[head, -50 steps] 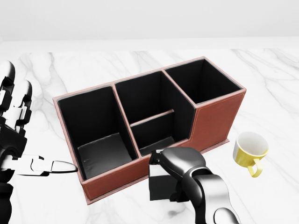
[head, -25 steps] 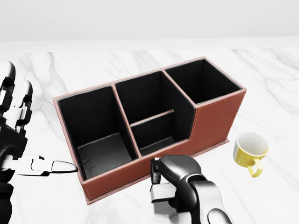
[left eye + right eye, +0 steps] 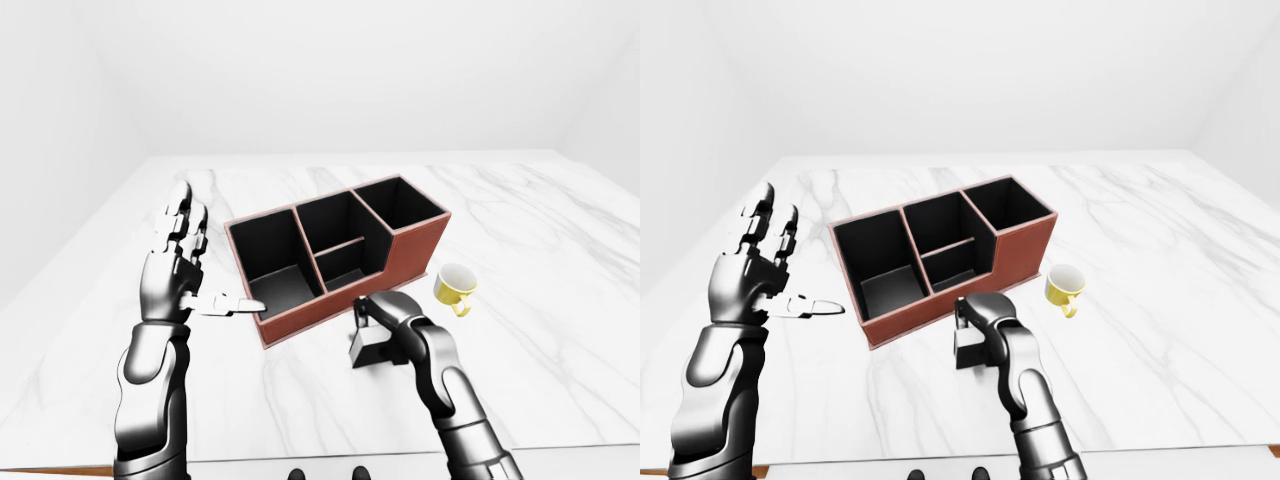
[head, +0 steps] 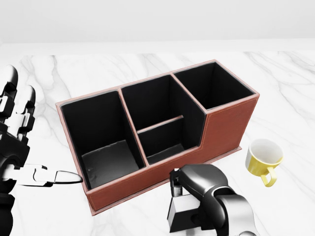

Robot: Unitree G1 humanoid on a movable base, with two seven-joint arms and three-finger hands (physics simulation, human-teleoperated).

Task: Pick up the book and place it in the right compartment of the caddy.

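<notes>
White marble bench (image 3: 560, 300) carries everything: right-hand fingers (image 4: 189, 183) are curled round the dark book (image 4: 183, 214), low by the brown caddy (image 4: 224, 125). Left fingers (image 3: 178, 232) splay, holding nothing. Grasp looks made; next, lift and carry up-right of the fingers, beyond the yellow cup (image 4: 263, 158)-side wall, into the right compartment (image 4: 214, 86).

A white marble table (image 3: 560, 260) with grey veining fills the scene, running out to pale, plain walls (image 3: 330, 70) at the top of the eye views. On it sits a small yellow mug (image 4: 263, 160), white inside, upright, its handle pointing toward the lower right of the head view, casting a soft shadow on the marble.
</notes>
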